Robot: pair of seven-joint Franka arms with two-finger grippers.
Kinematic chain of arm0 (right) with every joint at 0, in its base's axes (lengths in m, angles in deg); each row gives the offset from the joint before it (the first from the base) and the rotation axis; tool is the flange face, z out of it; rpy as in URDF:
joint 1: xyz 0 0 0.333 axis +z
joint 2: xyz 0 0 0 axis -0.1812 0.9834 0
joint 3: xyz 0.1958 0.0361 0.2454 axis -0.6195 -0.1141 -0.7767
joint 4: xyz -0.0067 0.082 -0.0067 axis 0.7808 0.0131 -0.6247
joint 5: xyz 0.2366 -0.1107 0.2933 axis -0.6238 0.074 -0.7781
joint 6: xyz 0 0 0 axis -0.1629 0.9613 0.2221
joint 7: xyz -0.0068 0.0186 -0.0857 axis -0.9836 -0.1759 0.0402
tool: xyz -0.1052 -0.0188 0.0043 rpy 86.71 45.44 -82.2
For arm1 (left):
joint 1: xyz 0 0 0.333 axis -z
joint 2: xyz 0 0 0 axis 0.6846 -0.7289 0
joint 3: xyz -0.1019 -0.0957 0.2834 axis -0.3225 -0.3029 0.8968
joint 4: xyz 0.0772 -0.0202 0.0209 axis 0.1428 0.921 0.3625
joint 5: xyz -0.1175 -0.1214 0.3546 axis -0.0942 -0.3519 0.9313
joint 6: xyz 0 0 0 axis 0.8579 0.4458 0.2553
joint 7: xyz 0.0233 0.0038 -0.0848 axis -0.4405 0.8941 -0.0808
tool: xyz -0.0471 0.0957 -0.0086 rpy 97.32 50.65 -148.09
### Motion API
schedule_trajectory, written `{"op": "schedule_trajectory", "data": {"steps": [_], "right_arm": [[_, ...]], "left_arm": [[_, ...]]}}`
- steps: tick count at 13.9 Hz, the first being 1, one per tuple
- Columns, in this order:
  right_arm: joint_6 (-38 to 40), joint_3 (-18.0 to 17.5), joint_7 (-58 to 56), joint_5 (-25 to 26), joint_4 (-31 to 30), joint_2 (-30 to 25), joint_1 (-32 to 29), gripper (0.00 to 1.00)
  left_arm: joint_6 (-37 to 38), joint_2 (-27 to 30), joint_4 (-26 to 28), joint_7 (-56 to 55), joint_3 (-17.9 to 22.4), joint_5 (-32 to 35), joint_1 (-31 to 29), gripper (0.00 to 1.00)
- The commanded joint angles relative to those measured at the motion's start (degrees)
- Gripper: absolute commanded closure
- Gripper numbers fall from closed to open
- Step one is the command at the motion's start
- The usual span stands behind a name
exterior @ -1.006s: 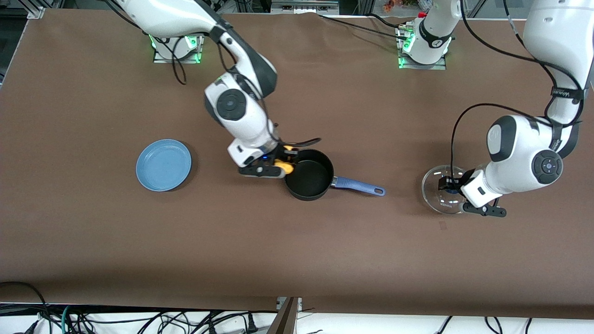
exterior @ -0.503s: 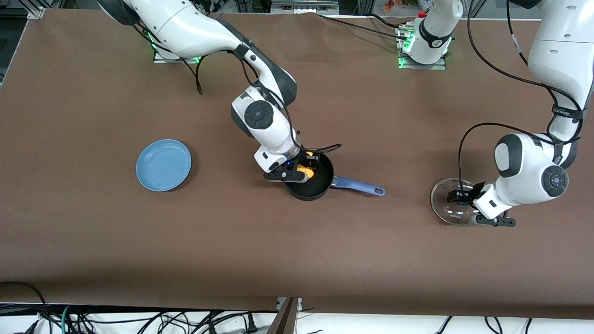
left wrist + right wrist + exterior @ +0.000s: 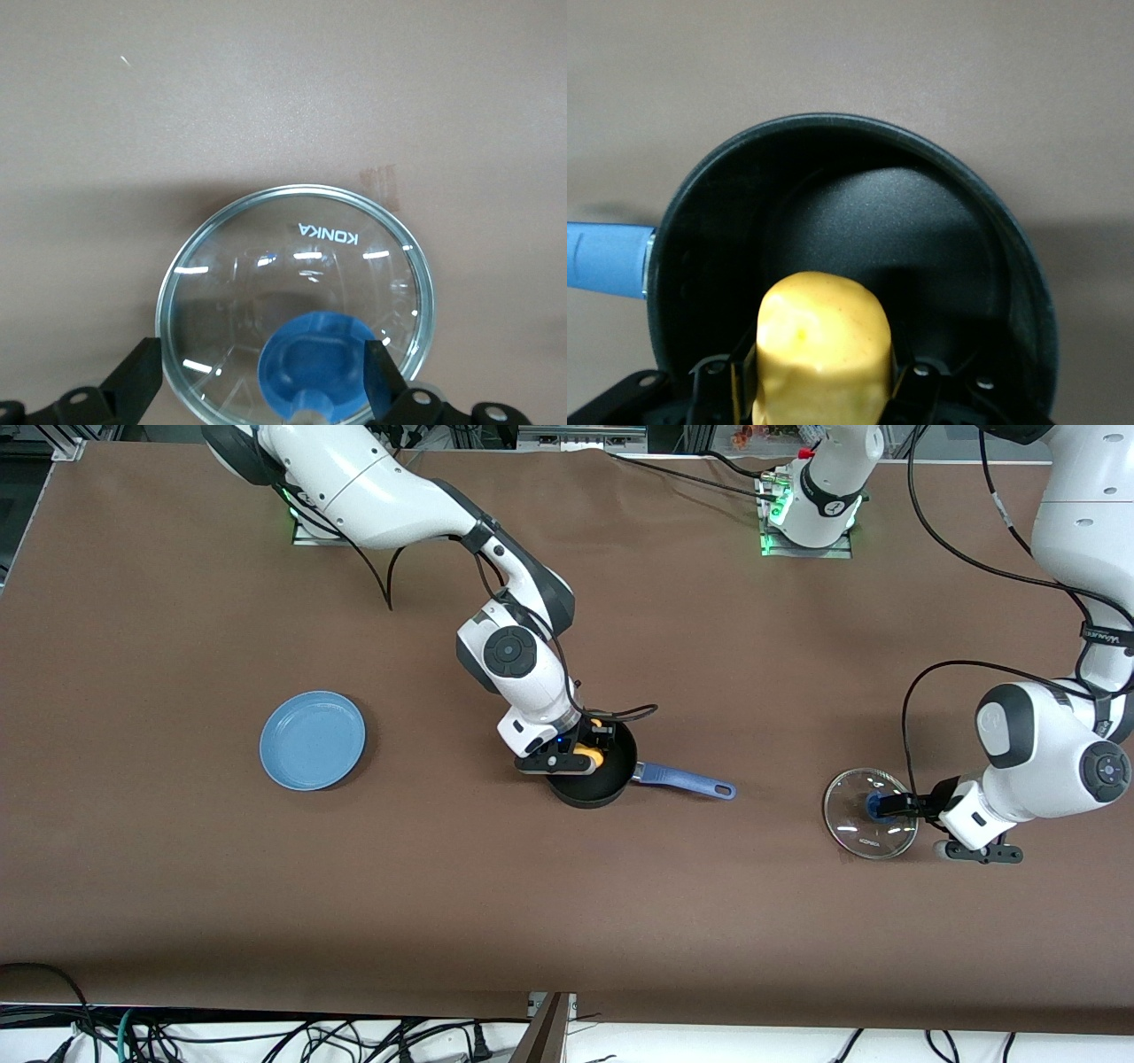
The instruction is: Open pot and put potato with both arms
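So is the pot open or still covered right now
Open. The pot has no lid on it; the glass lid lies on the table toward the left arm's end, and the right end effector holds the potato over the pot's bare inside.

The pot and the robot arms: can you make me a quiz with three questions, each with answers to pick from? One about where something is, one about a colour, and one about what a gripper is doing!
1. Where is the potato?
A. On the plate
B. Over the pot, in the right gripper
C. On the bare table

2. What colour is the pot's handle?
A. Blue
B. Red
C. Green

3. What is the left gripper doing?
A. Squeezing the potato
B. Gripping the plate
C. Standing open around the lid's knob

Answers:
1. B: the right gripper is shut on the potato, above the open pot.
2. A: the handle is blue, like the plate.
3. C: its fingers stand apart on either side of the blue knob of the lid, which lies on the table.
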Motion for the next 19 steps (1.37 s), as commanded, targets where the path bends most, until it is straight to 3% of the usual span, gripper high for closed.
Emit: {"op": "schedule_trajectory", "data": {"steps": [1,6,10,13,15,17,19], "right_arm": [[-0.28,0.68,0.77,1.82,1.95,1.17,0.77,0.00],[4.18,0.68,0.24,3.68,3.35,-1.80,0.33,0.00],[20.43,0.77,-2.29,3.68,9.41,-4.88,-2.12,0.00],[29.05,0.68,-10.28,3.50,9.42,-10.41,-7.65,0.00],[37.82,0.68,-15.55,3.59,9.42,-14.10,-11.17,0.00],[46.00,0.77,-22.23,3.85,9.42,-17.70,-15.12,0.00],[51.55,0.86,-30.04,3.68,9.42,-19.82,-20.21,0.00]], "left_arm": [[6.71,5.39,-0.35,0.69,-1.21,1.29,-0.63,0.00],[16.39,16.12,-0.35,0.78,-1.65,1.29,0.16,0.00],[24.37,22.54,-2.53,0.69,-3.32,1.29,0.07,0.00],[33.08,23.35,-8.68,0.69,-4.55,1.38,0.07,0.00],[34.94,23.78,-10.10,0.69,-5.34,1.47,0.60,0.00],[34.86,26.67,-8.18,0.26,-4.91,1.73,5.24,0.00],[35.21,29.22,-7.74,-0.01,-0.98,2.87,10.50,0.00]]}}
